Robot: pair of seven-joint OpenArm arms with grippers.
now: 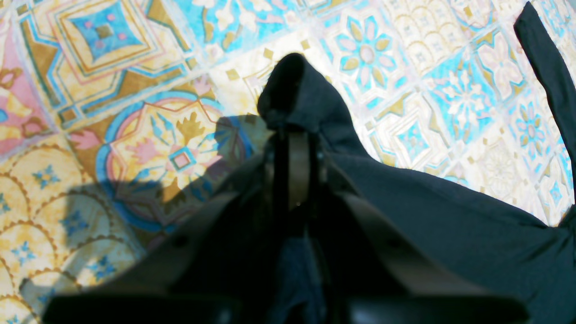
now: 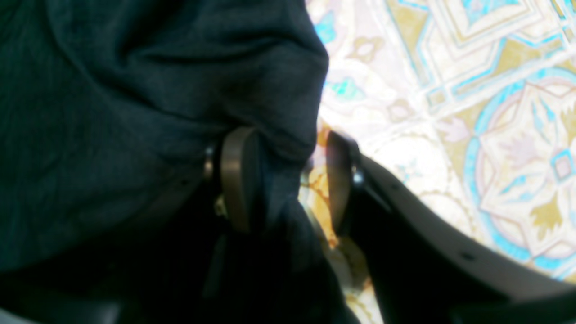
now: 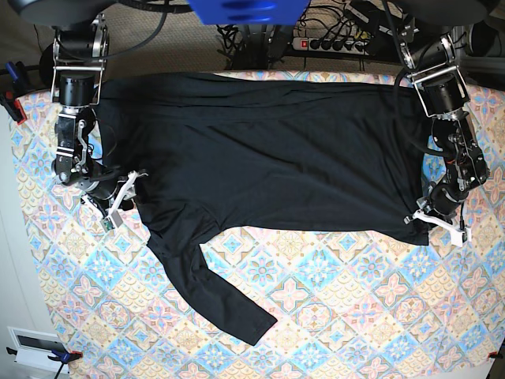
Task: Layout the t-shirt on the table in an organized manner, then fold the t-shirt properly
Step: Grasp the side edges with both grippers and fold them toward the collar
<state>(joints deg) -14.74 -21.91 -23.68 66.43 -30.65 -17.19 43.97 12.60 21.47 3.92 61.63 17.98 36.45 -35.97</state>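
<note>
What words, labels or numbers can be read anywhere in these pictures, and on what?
None can be read.
The t-shirt is plain black, with no print showing.
The table cloth bears only floral and diamond patterns, no lettering.
The blue object at the top edge of the base view shows no legible marking.
The power strip behind the table is too small for any label to be read.

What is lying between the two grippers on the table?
In the base view the black t-shirt spreads across the whole stretch from the right gripper to the left gripper, covering the table there.
</note>
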